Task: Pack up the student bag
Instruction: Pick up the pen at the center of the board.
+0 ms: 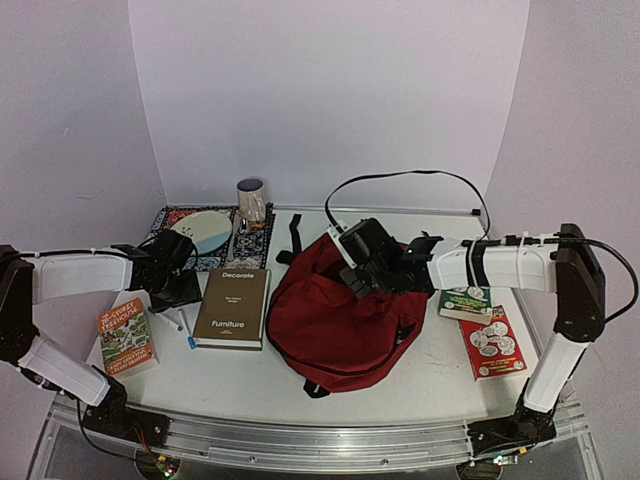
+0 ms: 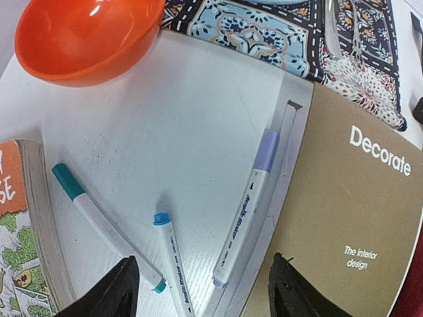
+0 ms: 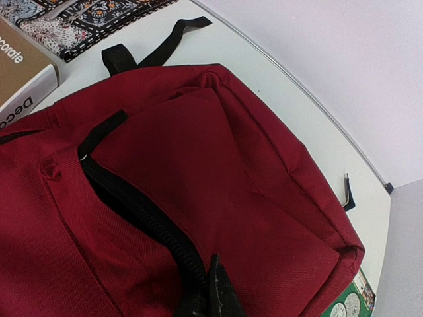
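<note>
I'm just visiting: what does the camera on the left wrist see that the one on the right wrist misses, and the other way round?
Only the left wrist view: a shiny orange plastic bowl, a teal-capped marker pen, a blue-capped marker pen, a lilac-capped marker pen and the edge of a colourful illustrated paperback.

Only the right wrist view: the black zip of the dark red fabric backpack.

Both: parts of the backpack and its black straps, the brown hardcover book titled Decorate, the patterned floral mat and the white tabletop.
</note>
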You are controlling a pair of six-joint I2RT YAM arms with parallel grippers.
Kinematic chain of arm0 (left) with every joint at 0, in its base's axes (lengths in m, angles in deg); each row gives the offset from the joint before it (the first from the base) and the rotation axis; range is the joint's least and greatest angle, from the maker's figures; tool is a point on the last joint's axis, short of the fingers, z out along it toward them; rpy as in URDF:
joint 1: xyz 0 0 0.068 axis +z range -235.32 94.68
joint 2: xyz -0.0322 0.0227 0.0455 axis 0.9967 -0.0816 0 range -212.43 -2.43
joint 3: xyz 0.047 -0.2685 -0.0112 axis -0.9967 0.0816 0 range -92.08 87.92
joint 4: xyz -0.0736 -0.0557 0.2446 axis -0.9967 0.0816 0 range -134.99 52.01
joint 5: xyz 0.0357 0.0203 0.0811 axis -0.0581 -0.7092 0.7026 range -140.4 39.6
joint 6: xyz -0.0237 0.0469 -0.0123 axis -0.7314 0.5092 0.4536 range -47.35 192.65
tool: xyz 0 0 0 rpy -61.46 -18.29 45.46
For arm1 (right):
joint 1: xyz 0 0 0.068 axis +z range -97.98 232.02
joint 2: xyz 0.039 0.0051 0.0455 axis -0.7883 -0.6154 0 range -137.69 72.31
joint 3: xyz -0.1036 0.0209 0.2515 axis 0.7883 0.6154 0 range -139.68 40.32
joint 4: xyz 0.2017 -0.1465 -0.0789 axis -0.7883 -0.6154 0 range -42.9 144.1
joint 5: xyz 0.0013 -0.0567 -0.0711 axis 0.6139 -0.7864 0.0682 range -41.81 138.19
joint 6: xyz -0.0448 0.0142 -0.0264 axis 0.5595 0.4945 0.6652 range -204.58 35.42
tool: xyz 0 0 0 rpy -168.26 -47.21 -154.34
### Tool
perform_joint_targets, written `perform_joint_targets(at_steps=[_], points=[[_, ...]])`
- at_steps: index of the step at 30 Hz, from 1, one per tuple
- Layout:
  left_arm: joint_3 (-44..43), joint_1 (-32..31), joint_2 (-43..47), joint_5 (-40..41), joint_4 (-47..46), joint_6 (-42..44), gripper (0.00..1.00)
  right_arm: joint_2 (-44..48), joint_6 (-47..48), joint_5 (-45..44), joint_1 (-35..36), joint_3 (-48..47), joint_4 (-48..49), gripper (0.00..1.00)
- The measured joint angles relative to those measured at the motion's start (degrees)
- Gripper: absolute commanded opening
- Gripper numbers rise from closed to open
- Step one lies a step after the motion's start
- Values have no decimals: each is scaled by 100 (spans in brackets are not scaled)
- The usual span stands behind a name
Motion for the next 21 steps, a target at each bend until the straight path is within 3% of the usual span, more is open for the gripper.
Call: perform_joint_targets(at_steps=[10,17,21], points=[[-29,2,-827,-492,-11,70,64,0,-11,41,0,26,0,0],[-173,-99,-880,-723,-48,167,65,0,-9,37,0,26,-2,0],[-303,-96,-887,-646,-66,261,59,0,-5,37,-2,26,-2,0]])
